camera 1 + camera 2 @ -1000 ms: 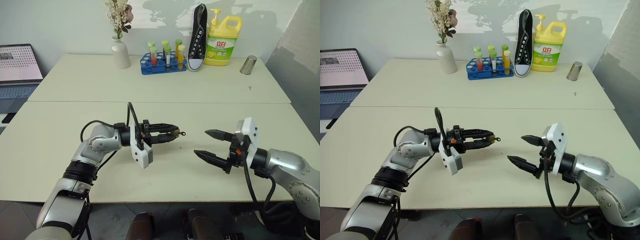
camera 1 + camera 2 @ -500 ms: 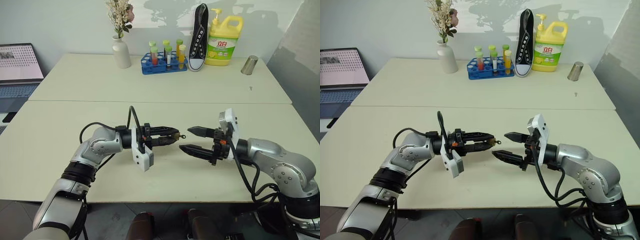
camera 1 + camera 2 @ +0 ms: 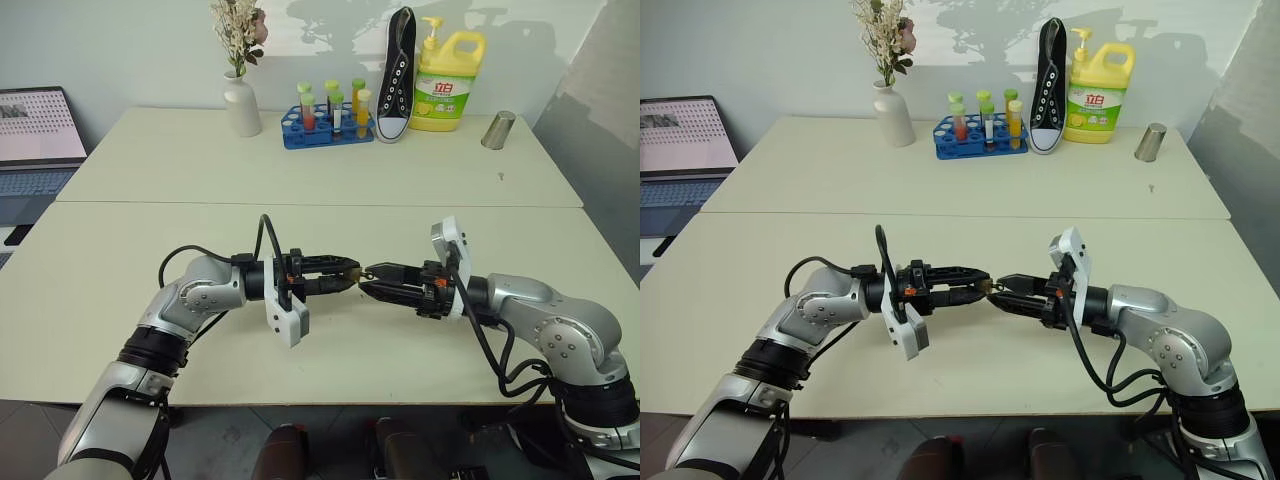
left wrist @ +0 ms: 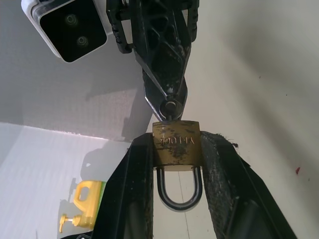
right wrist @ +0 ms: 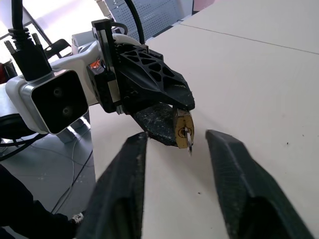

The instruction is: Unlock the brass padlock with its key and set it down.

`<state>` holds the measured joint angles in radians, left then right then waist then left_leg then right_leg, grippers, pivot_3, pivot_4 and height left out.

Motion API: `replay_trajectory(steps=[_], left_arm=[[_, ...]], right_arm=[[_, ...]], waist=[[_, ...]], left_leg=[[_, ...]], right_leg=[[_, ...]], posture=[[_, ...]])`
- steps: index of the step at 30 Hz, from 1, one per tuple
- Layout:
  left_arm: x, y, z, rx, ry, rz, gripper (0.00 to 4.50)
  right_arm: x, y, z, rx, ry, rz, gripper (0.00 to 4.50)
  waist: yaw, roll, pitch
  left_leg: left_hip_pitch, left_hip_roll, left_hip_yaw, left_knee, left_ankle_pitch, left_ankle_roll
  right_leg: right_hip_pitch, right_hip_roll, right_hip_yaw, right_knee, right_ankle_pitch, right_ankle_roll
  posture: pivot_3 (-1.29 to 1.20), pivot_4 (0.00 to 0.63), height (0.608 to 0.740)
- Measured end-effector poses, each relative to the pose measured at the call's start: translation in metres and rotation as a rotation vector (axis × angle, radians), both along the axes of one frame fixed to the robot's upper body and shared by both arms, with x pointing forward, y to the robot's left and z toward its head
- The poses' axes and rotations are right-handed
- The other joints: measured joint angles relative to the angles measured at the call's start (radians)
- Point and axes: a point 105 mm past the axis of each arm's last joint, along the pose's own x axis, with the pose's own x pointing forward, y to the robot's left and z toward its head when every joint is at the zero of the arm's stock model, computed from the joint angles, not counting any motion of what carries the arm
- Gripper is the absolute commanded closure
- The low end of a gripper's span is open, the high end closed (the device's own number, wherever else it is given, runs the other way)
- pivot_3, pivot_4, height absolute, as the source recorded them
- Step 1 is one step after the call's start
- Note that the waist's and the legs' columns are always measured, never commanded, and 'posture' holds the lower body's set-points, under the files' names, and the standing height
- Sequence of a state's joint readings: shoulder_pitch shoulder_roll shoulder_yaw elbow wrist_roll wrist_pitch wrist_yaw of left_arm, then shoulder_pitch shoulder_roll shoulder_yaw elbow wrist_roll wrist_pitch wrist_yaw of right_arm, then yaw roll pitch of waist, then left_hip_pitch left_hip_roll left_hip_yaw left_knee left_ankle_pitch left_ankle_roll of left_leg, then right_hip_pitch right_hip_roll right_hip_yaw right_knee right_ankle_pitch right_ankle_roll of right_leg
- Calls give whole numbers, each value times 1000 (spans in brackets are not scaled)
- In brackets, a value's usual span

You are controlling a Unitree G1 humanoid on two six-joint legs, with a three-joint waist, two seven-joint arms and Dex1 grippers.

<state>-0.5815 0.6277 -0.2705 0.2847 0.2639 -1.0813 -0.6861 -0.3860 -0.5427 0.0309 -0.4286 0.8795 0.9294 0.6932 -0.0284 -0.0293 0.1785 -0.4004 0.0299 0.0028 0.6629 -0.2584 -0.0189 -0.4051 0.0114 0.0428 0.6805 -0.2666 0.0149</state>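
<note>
Gripping the brass padlock [image 4: 176, 145], the left end effector [image 3: 347, 275] faces the right end effector [image 3: 372, 282], not yet closed on the key [image 4: 171, 106].

Lab-like test room — pale tables [image 3: 150, 160], test-tube rack [image 3: 327, 128] (laptop [image 3: 35, 135] alongside).

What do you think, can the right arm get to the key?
Probably yes. The key sticks out of the padlock, which the left tool holds right in front of the right tool, with nothing between them.
</note>
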Motion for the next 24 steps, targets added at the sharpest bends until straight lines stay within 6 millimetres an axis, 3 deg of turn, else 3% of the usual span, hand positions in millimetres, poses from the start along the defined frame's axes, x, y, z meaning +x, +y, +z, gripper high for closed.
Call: replay_trajectory(steps=[3, 14, 24], left_arm=[[-1, 1, 2, -4, -5, 0, 3527], [-1, 0, 3, -15, -6, 0, 3527], [-2, -1, 1, -8, -33, -7, 3527]], right_arm=[[2, -1, 2, 3, -3, -4, 4500], [4, -2, 4, 3, 17, 0, 4500], [10, -5, 6, 27, 277, 30, 4500]], waist=[[0, 0, 0], [0, 0, 0], [0, 0, 0]], left_leg=[[0, 0, 0, 0, 0, 0], [0, 0, 0, 0, 0, 0], [0, 0, 0, 0, 0, 0]], right_leg=[[0, 0, 0, 0, 0, 0], [0, 0, 0, 0, 0, 0], [0, -4, 0, 0, 0, 0]], posture=[[0, 150, 740], [0, 150, 740], [0, 150, 740]])
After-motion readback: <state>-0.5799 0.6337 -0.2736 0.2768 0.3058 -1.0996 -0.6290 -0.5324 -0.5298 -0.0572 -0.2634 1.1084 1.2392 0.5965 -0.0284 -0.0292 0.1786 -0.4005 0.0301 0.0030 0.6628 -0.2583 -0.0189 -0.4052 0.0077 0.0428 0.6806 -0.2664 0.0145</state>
